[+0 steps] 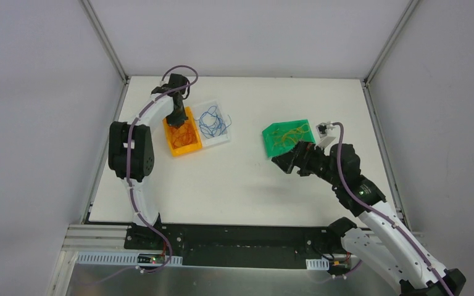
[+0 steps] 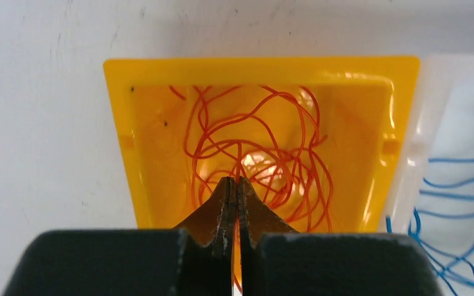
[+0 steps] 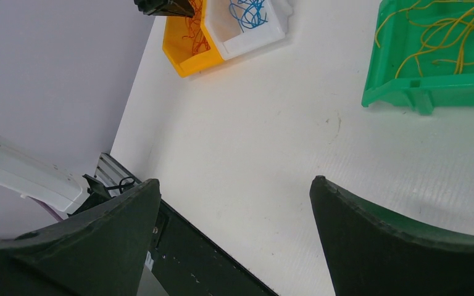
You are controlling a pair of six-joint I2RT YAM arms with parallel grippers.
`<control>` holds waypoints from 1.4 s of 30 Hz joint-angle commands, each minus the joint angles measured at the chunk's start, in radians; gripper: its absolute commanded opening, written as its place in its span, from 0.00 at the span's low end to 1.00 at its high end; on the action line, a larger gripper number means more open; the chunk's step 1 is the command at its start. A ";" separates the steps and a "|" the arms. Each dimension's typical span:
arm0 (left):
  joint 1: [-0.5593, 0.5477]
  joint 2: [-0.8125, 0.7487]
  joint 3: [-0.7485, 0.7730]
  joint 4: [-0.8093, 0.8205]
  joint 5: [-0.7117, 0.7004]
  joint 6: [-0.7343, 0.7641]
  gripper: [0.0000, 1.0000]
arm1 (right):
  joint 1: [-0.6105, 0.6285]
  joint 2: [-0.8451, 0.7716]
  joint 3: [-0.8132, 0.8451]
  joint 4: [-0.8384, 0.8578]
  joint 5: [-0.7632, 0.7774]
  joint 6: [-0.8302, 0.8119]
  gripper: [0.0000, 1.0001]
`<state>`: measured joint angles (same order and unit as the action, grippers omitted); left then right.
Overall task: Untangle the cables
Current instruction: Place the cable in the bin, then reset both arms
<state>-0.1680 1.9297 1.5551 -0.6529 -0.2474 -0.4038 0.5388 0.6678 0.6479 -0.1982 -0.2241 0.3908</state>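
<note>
Cables in three bins

Orange cables (image 2: 253, 142) lie in the yellow bin (image 2: 259, 65); I see my left gripper (image 2: 234, 182) clenched just above them. Blue cables (image 1: 213, 120): white bin (image 1: 220, 142) alongside. Yellow cables (image 3: 444, 31): green bin (image 3: 407, 92). Right gripper (image 3: 234, 180) spread wide over the tabletop (image 3: 271, 123).

A white desk (image 1: 234, 185) carries three small bins: a yellow bin (image 2: 118, 123) full of orange-red cables (image 2: 253, 148), a white bin (image 1: 222, 140) with blue cables (image 1: 212, 120), and a bright green bin (image 1: 270, 148) with yellow cables (image 1: 287, 131). The left tool (image 2: 234, 191) and right tool (image 3: 234, 180) are both matte black. The left arm (image 1: 150, 112) and right arm (image 1: 386, 237) are white with black joints, each trailed by a purple cord (image 1: 338, 154), against plain pale grey walls (image 1: 37, 92).
</note>
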 commanded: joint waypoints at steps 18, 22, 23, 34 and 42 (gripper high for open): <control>-0.016 -0.127 -0.180 0.315 -0.020 0.038 0.60 | -0.003 0.044 0.067 -0.095 0.147 0.010 0.96; -0.027 -0.296 -0.283 0.315 0.043 -0.006 0.78 | -0.005 0.058 0.082 -0.087 0.182 0.018 0.96; -0.036 -0.337 -0.303 0.315 0.050 -0.010 0.87 | -0.005 0.064 0.085 -0.089 0.199 0.019 0.96; -0.119 -0.792 -0.758 0.584 0.092 0.170 0.99 | -0.011 0.015 -0.117 0.111 0.565 -0.162 0.99; -0.125 -1.024 -1.191 0.990 0.019 0.296 0.99 | -0.108 0.079 -0.238 0.292 0.808 -0.235 0.98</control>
<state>-0.2829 0.9970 0.5102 0.0513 -0.1951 -0.2245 0.4786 0.7345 0.4595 -0.0750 0.4232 0.2203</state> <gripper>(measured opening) 0.990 0.983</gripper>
